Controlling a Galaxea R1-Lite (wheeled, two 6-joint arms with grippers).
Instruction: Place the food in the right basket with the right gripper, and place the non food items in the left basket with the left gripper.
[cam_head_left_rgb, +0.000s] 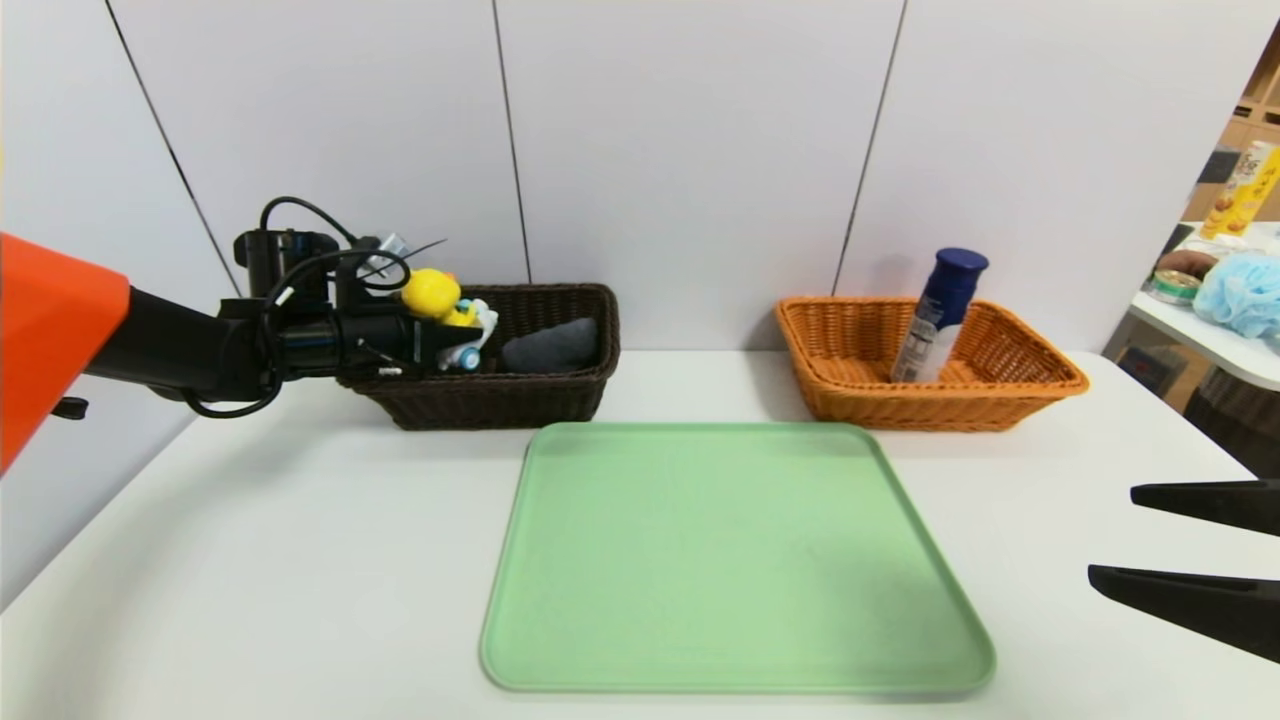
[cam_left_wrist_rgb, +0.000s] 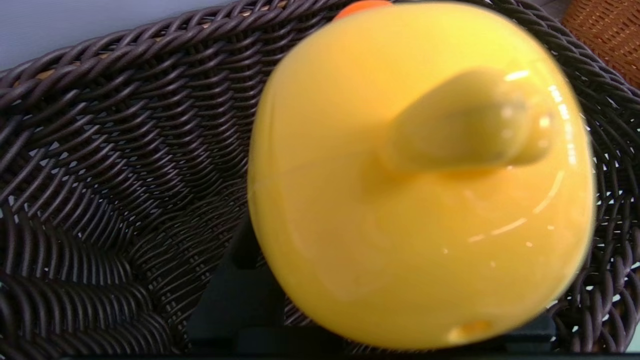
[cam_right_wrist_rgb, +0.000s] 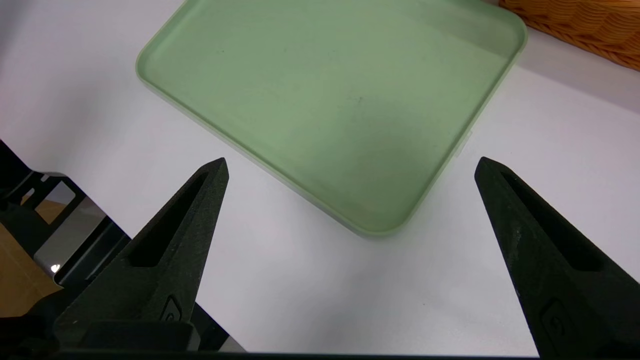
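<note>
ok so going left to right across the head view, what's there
left end effector holding the yellow duck toy → dark brown basket → green tray → orange basket → right end effector

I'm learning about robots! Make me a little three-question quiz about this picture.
1. True or false: the green tray has things lying on it.
2. Which basket is the yellow duck toy held over? A) dark brown basket B) orange basket
3. Fill in: the right gripper, near the table's right edge, is ____.

Key:
1. False, it is bare.
2. A; the left gripper holds it there.
3. Open. It holds nothing.
</note>
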